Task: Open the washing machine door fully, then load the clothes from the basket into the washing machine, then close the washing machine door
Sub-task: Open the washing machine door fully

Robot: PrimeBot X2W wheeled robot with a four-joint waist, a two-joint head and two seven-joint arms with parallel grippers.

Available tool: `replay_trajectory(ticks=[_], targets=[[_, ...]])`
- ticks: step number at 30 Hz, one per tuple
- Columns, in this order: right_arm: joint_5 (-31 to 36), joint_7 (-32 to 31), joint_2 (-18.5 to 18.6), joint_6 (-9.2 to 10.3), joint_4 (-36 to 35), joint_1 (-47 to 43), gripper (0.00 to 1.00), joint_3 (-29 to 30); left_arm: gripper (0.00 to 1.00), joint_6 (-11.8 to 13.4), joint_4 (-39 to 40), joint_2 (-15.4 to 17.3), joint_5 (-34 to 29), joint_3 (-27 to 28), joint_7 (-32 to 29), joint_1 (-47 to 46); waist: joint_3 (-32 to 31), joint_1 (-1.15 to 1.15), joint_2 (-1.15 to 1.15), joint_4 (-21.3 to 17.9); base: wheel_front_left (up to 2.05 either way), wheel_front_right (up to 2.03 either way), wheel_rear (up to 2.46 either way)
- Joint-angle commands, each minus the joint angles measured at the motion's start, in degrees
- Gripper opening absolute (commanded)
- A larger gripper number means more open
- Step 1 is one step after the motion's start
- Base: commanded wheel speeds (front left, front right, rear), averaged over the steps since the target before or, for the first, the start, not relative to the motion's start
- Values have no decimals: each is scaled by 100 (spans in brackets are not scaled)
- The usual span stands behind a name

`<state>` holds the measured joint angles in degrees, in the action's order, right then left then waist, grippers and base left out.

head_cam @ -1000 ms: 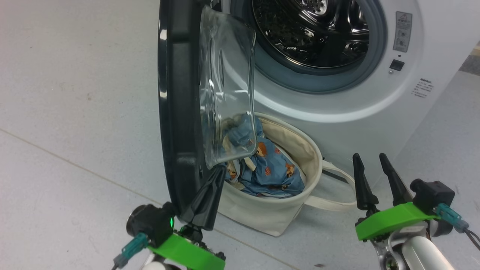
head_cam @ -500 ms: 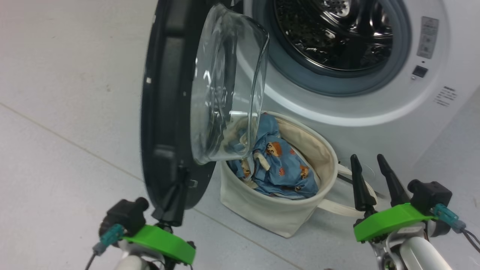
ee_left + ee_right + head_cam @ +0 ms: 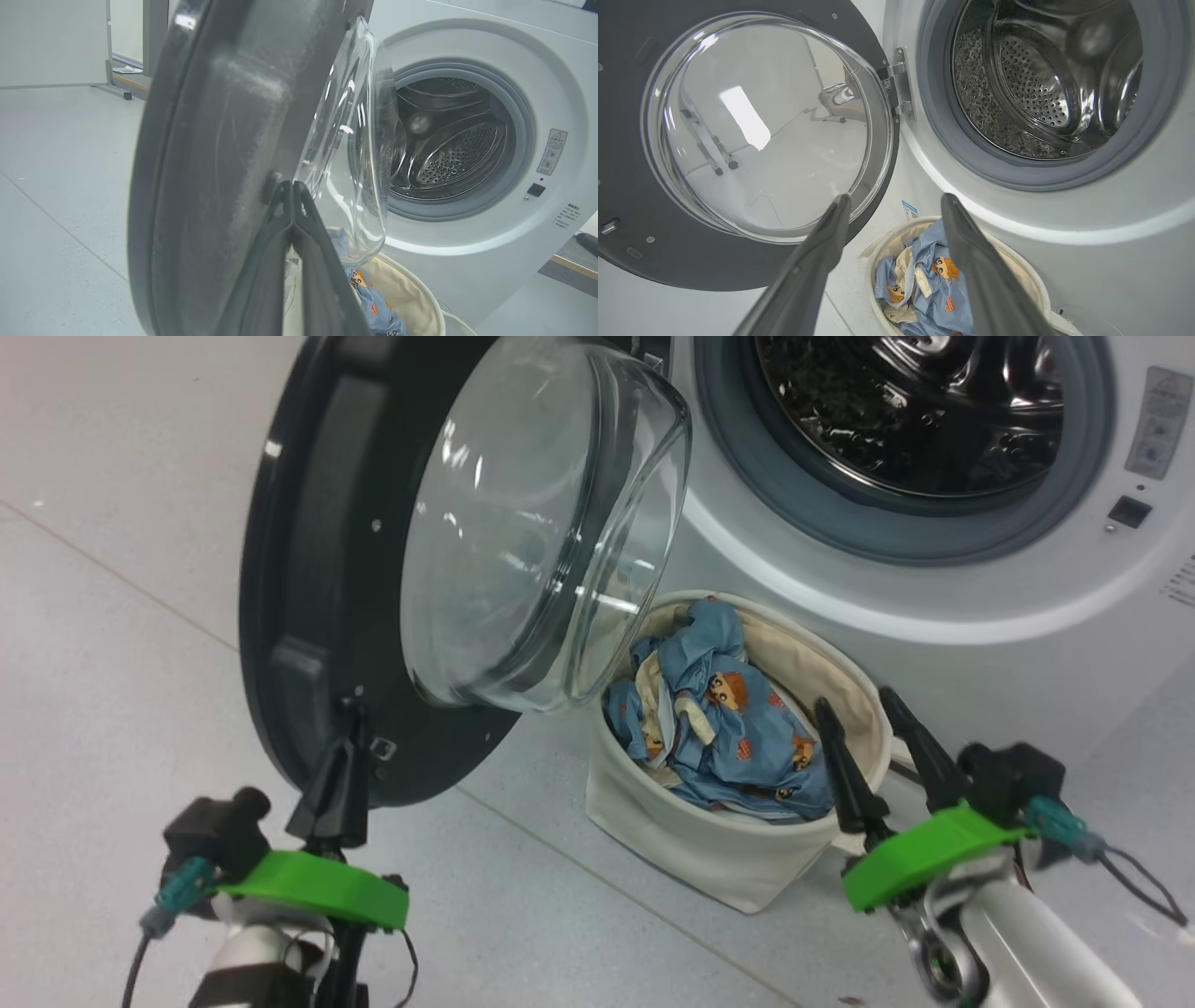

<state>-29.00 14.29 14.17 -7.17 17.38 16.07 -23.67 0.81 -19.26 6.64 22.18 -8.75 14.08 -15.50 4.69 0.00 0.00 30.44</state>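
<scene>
Left pincer (image 3: 352, 726) clenched on nothing, tips resting against lower black rim of washing machine door (image 3: 299, 569). Door standing wide open, just beside basket (image 3: 709, 840). Basket sitting on floor before washing machine (image 3: 934, 607), holding clothes (image 3: 728, 737). Right pincer (image 3: 854, 702) hovering released over basket's near edge.

The washing machine door (image 3: 308, 579) stands swung much wider than a second ago. Then it showed almost edge-on in the head view; now its dark inner face and glass bowl (image 3: 523, 532) are turned toward the camera, further left of the washing machine (image 3: 934, 607). The left end effector (image 3: 351, 719), fingers pressed together, has travelled left with it, from beneath the bowl to the door's lower inner rim. The head view itself has also shifted, so the right end effector (image 3: 854, 700) now overlaps the right rim of the basket (image 3: 691, 840).
</scene>
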Motion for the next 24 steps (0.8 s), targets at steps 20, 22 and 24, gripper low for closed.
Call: replay_trajectory(ticks=[20, 22, 24], targets=[[-216, 71, 134, -32, 69, 661, 100, -316, 0, -512, -835, 275, 82, 1207, 91, -1259, 527, 0, 0, 70, 0, 0, 0], [-186, 71, 119, -32, 51, 636, 100, -267, 0, -574, -1006, 292, 75, 1267, 91, -1371, 573, 0, 0, 75, 0, 0, 0], [-160, 71, 92, -32, 31, 604, 100, -226, 0, -617, -1190, 320, 54, 1325, 91, -1474, 599, 0, 0, 79, 0, 0, 0]])
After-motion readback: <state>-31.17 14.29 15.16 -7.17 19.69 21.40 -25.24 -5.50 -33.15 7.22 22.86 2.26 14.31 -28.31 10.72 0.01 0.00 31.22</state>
